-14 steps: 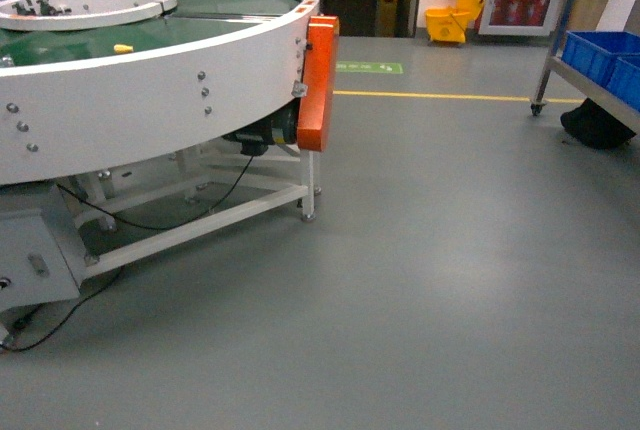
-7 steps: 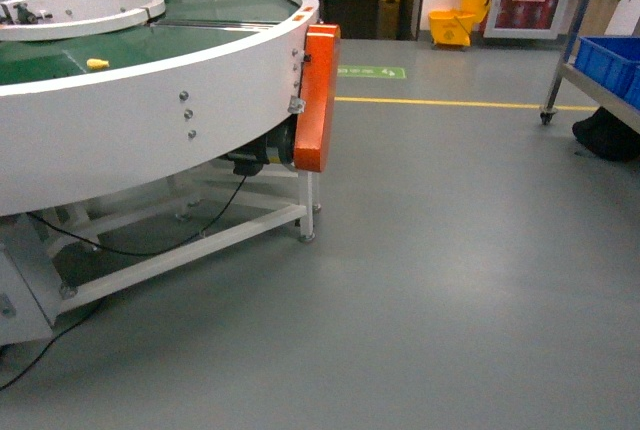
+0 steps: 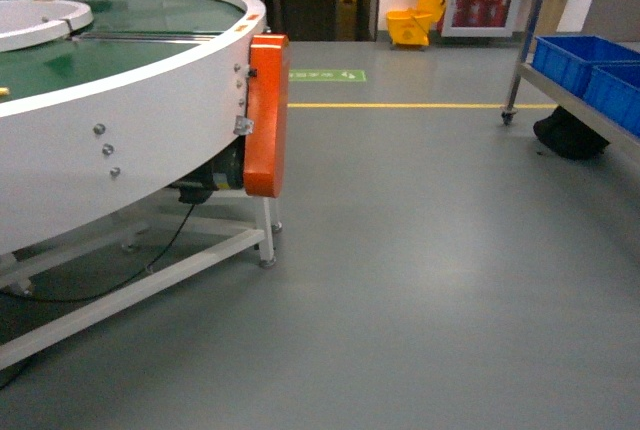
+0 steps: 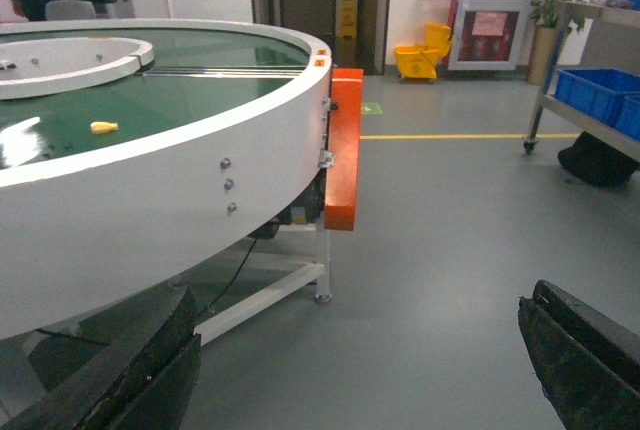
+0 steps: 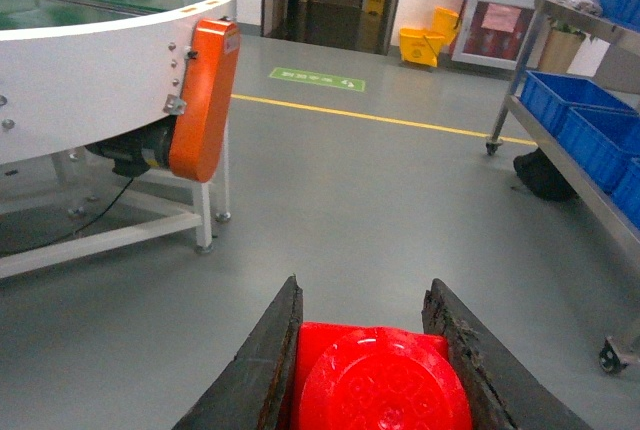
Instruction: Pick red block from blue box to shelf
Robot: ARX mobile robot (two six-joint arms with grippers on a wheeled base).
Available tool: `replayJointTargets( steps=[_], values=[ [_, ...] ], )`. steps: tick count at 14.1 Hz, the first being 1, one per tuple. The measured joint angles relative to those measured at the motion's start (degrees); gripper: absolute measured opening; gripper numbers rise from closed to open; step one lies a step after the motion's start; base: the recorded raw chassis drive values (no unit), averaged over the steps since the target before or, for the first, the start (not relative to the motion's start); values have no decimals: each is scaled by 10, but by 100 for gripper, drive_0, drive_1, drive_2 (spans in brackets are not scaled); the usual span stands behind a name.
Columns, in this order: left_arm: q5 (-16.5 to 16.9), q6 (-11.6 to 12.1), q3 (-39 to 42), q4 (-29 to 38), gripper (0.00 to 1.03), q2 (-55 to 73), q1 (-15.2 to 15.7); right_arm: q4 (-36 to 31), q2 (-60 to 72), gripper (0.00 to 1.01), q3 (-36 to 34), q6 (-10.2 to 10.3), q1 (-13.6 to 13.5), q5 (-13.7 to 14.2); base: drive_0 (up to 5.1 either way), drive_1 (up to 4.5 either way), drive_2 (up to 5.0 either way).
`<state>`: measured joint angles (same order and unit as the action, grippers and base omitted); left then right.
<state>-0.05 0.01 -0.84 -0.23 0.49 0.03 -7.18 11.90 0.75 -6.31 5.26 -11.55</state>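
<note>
In the right wrist view my right gripper [image 5: 365, 285] is shut on the red block [image 5: 380, 380], a bright red studded brick wedged between the two dark fingers above the grey floor. My left gripper [image 4: 360, 300] stands wide open with only floor between its fingers [image 4: 150, 370]. The steel shelf [image 3: 523, 45] stands at the right edge of the head view, some way off, and shows again as the shelf [image 5: 560, 120] in the right wrist view. The blue boxes on the shelf are in view. Neither gripper shows in the head view.
A round white conveyor table [image 3: 130, 120] with an orange motor cover [image 3: 266, 115] fills the left. A yellow brick [image 4: 103, 127] lies on its green belt. Blue crates [image 3: 575, 60] sit on the shelf, a black bag [image 3: 565, 135] under it. A yellow mop bucket [image 3: 415, 25] stands far back.
The head view has swung right: the conveyor table has slid towards the left edge and the shelf with its crates has come further into the frame.
</note>
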Motion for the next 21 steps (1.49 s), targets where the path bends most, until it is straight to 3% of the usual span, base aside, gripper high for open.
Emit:
replayJointTargets(
  steps=[21],
  values=[
    [0, 0, 0, 0, 98, 0, 0, 0, 0, 29, 0, 0, 0, 0, -158, -158, -158]
  ],
)
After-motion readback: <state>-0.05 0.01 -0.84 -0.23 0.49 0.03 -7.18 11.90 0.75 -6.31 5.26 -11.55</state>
